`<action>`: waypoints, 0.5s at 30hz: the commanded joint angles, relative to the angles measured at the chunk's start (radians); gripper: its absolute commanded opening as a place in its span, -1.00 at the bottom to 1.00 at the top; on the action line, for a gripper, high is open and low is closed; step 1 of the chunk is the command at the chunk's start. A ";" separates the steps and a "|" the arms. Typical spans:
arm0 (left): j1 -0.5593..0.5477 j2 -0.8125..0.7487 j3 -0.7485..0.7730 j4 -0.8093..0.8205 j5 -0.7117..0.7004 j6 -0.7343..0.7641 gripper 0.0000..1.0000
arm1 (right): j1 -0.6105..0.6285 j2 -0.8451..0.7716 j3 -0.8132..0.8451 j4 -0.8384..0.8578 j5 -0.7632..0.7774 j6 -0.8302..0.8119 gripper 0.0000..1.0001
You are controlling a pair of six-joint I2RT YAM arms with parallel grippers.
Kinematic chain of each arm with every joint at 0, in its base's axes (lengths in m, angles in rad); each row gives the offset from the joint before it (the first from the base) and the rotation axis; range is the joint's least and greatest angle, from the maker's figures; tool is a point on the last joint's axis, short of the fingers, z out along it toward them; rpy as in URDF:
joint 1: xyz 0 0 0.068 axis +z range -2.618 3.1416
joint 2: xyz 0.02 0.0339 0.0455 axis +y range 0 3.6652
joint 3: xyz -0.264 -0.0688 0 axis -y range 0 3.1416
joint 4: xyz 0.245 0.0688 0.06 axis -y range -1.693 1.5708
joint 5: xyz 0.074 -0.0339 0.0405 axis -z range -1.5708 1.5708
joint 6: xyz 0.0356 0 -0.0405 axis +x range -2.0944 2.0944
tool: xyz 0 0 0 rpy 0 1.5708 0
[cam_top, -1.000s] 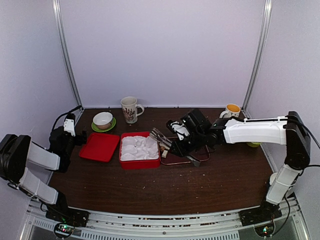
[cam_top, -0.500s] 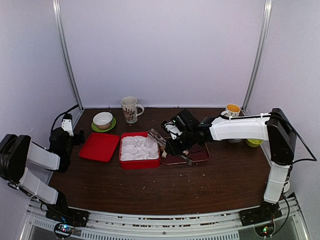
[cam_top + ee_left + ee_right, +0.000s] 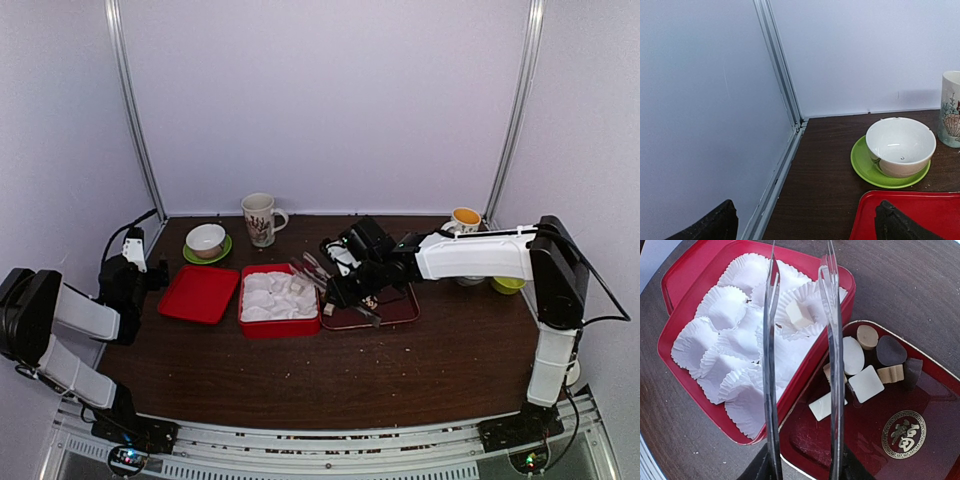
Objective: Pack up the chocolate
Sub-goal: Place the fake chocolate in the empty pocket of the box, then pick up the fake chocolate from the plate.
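Both jaws apart: right gripper (image 3: 802,315) over a cream chocolate (image 3: 799,315) in the red box (image 3: 685,305), left gripper (image 3: 805,227) wide open.

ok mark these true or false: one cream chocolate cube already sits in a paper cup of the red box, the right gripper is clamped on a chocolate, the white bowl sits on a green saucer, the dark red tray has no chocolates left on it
1. One cream-white chocolate cube sits in a white paper cup of the red rectangular box. True.
2. The right gripper is clamped on a chocolate. False: its thin metal fingers stand apart above the box with nothing between them.
3. The white ceramic bowl sits on a green saucer. True.
4. The dark red tray has no chocolates left. False: several cream and brown pieces lie on it.
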 commanded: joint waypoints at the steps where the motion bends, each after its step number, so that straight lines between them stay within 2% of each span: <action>1: 0.005 0.003 0.011 0.028 -0.010 -0.010 0.96 | -0.001 -0.053 -0.008 0.037 0.036 -0.001 -0.22; 4: 0.006 0.004 0.011 0.028 -0.009 -0.011 0.96 | -0.003 -0.089 -0.030 0.037 0.044 -0.010 -0.26; 9: 0.005 0.004 0.010 0.027 -0.010 -0.010 0.96 | -0.004 -0.237 -0.121 0.093 0.025 -0.042 -0.26; 15: 0.007 0.003 0.011 0.026 -0.008 -0.011 0.96 | -0.027 -0.341 -0.184 0.034 0.009 -0.037 -0.27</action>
